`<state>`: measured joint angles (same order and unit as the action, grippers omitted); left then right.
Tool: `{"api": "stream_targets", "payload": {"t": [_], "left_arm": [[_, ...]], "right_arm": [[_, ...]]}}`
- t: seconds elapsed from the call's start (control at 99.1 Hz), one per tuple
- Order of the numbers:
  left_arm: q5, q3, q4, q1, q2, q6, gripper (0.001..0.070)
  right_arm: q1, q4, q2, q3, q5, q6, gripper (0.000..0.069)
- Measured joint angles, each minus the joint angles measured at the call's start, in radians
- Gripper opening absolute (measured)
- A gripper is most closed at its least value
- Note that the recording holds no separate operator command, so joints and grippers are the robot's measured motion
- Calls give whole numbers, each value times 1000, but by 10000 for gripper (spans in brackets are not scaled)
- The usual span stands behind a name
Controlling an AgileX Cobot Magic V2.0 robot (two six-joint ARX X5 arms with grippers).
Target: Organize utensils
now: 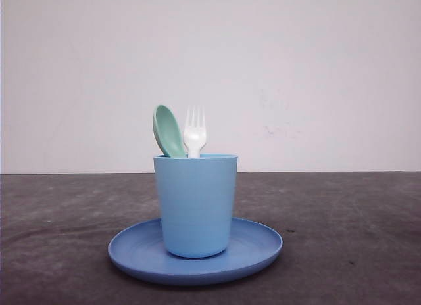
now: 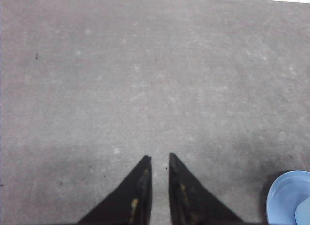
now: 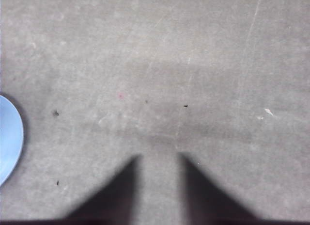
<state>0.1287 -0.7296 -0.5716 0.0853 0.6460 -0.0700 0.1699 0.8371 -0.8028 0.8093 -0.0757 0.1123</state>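
A mint-green spoon (image 1: pixel 168 129) and a white fork (image 1: pixel 195 131) stand side by side, heads up, in the light blue cup (image 1: pixel 196 206). Their handles are hidden inside it. The cup stands upright on the round blue plate (image 1: pixel 256 242). My left gripper (image 2: pixel 160 158) hovers over bare table with its fingers shut and nothing in it. The plate's rim (image 2: pixel 283 196) is off to one side of it. My right gripper (image 3: pixel 159 157) is shut too, empty, also over bare table, with the plate's edge (image 3: pixel 8 137) at the side.
The dark grey tabletop (image 1: pixel 342 239) stretches on both sides of the plate. A plain pale wall (image 1: pixel 316 75) stands behind the table's far edge.
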Motion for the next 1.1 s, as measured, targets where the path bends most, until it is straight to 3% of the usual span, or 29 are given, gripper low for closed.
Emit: {"api": "stream_targets", "payload": {"t": [0.151,0.666,0.878,1.099], "left_arm": [[0,0,-6,0,0,0,24],[-1,0,6,0,-3,3,24],[-135,111,58,0,-166,37,24],[-178,422,206,0,-440,29,24]], "right_arm": [[0,5,0,0,0,0,13],[0,-68,0,0,0,0,9],[0,-113,0,0,0,0,9],[0,-161,0,0,0,0,9]]}}
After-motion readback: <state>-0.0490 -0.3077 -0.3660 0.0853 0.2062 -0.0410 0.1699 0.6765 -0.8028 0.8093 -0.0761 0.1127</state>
